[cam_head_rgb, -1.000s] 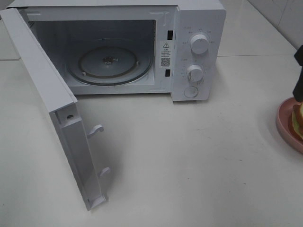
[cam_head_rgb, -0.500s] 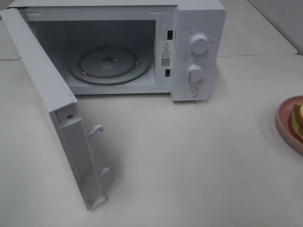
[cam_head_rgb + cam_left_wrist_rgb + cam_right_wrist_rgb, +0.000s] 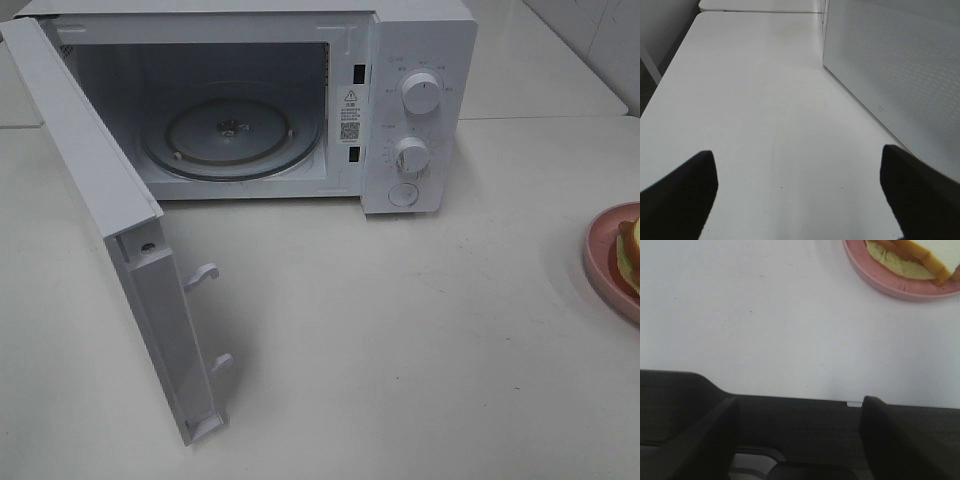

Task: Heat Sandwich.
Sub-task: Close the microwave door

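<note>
The white worktop (image 3: 420, 330) is the biggest thing before me, and at its back stands the microwave (image 3: 420, 100), its door (image 3: 110, 230) swung wide toward my left side and the glass turntable (image 3: 232, 135) bare inside. That chamber is where my load has to end up, and nothing blocks the opening.

Far over on my right, at the very edge of the high view and well apart from the microwave, sits the pink plate (image 3: 600, 262) with the sandwich (image 3: 630, 252) lying on it. My right wrist sees it better: the plate (image 3: 900, 287) carries the sandwich (image 3: 935, 252) with white bread on top, tan crust at the edge and pale lettuce spilling out below.

I judge the sandwich light, soft and loosely stacked. Squeezing the bread would crush it and let the layers slide apart. The plate looks stiff, so I would take hold of its raised rim on the side nearest me and carry the whole thing level; the smooth rim may be slippery, so a firm bite is wanted.

My right claw (image 3: 797, 412) is spread with nothing between its fingers, near the plate but not touching it. My left claw (image 3: 799, 187) is likewise spread and empty, low over bare worktop beside the door's outer face.
</note>
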Controlling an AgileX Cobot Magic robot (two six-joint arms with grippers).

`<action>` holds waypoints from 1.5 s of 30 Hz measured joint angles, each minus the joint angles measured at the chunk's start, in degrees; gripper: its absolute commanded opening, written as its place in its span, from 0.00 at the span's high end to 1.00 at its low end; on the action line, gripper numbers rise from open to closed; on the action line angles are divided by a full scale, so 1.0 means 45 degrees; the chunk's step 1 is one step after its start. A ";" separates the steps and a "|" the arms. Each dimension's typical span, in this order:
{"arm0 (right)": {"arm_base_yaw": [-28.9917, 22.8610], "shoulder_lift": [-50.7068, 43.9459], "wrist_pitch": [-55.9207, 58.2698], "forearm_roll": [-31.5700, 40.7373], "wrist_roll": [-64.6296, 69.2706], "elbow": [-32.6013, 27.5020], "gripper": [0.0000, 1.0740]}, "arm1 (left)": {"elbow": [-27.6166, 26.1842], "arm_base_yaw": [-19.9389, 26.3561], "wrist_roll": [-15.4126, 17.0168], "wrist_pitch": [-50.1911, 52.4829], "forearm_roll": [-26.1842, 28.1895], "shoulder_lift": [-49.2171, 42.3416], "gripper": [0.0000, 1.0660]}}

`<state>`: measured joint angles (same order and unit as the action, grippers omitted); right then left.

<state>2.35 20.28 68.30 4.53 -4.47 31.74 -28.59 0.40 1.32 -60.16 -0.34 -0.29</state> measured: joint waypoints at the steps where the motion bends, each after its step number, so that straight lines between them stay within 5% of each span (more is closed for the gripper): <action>1: 0.0000 -0.0153 -0.0038 0.0000 0.0000 -0.0025 0.37 | 0.0000 0.0000 0.0000 0.0000 0.0000 0.0000 0.23; 19: 0.0000 -0.4444 -0.0624 -0.0140 0.0025 -0.0076 0.37 | 0.0000 0.0000 0.0000 0.0000 0.0000 0.0000 0.23; 33: -0.0025 -0.4558 -0.1770 -0.0369 0.0369 -0.0611 0.37 | 0.0000 0.0000 0.0000 0.0000 0.0000 0.0000 0.23; 45: -0.1286 -0.4558 -0.1910 -0.1006 0.1159 -0.0611 0.37 | 0.0000 0.0000 0.0000 0.0000 0.0000 0.0000 0.23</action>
<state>-3.44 -0.23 59.70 0.00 0.74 28.99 -28.59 0.40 1.32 -60.16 -0.34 -0.29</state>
